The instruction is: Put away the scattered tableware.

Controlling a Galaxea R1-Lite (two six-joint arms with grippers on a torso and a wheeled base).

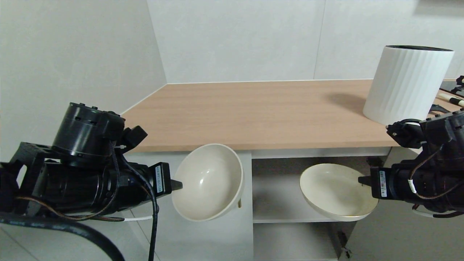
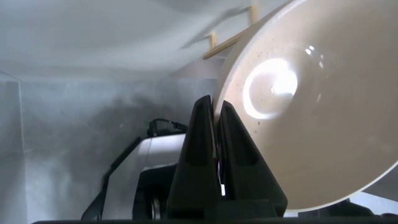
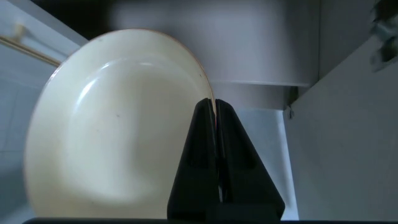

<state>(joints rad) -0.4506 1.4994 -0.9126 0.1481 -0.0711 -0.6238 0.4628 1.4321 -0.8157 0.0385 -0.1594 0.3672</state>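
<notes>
My left gripper [image 1: 177, 185] is shut on the rim of a deep cream bowl [image 1: 206, 181], held tipped on its side below the counter's front edge. The rim sits pinched between the fingers [image 2: 202, 134] where the bowl [image 2: 311, 106] rises beside them. My right gripper [image 1: 362, 180] is shut on the rim of a shallow cream plate [image 1: 335, 190], held tilted in front of the open cupboard shelf [image 1: 275, 217]. Close up, that plate [image 3: 118, 124] has its edge clamped between the right gripper's fingers [image 3: 202, 134].
A wooden counter [image 1: 253, 112] runs across the back, with a tall white ribbed container [image 1: 407, 83] at its right end and dark utensils [image 1: 449, 96] beyond it. Below is a white cabinet with an open shelf compartment and a closed door [image 1: 217, 232] to its left.
</notes>
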